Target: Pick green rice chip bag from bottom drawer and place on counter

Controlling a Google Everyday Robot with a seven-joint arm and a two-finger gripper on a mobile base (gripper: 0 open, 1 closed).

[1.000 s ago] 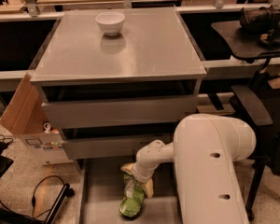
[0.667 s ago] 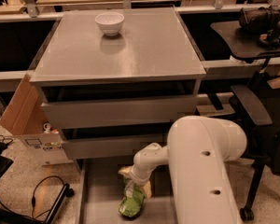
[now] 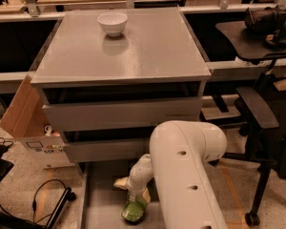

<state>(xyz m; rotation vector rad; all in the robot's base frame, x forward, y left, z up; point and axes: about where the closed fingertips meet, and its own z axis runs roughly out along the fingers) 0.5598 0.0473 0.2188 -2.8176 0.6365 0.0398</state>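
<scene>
Nearest, at 6 o'clock in the view, the green rice chip bag (image 3: pixel 133 213) lies on the grey floor of the bottom drawer (image 3: pixel 102 202), which is pulled out toward the camera. The bag is crinkled and sits roughly mid-width in the tray, its far end tucked under the gripper (image 3: pixel 135 198). The gripper points down into the drawer and meets the top of the bag. It is spread wide, not clamped on the bag.

The white arm (image 3: pixel 186 175) fills the area from 5 o'clock up toward the centre and bends left to the wrist above the bag. At 7 o'clock a dark cable (image 3: pixel 43 199) loops on the speckled floor.

Farther back the two upper drawers (image 3: pixel 121 114) stand stacked above the open one. A cardboard box (image 3: pixel 20 111) leans beside them at 9 o'clock, and a black chair (image 3: pixel 257 111) stands at 3 o'clock.

Above them the counter (image 3: pixel 148 51) spreads flat and grey. A white bowl (image 3: pixel 112 23) stands upright on it near the far edge, toward 11 o'clock. A black desk (image 3: pixel 243 35) lies at 2 o'clock.
</scene>
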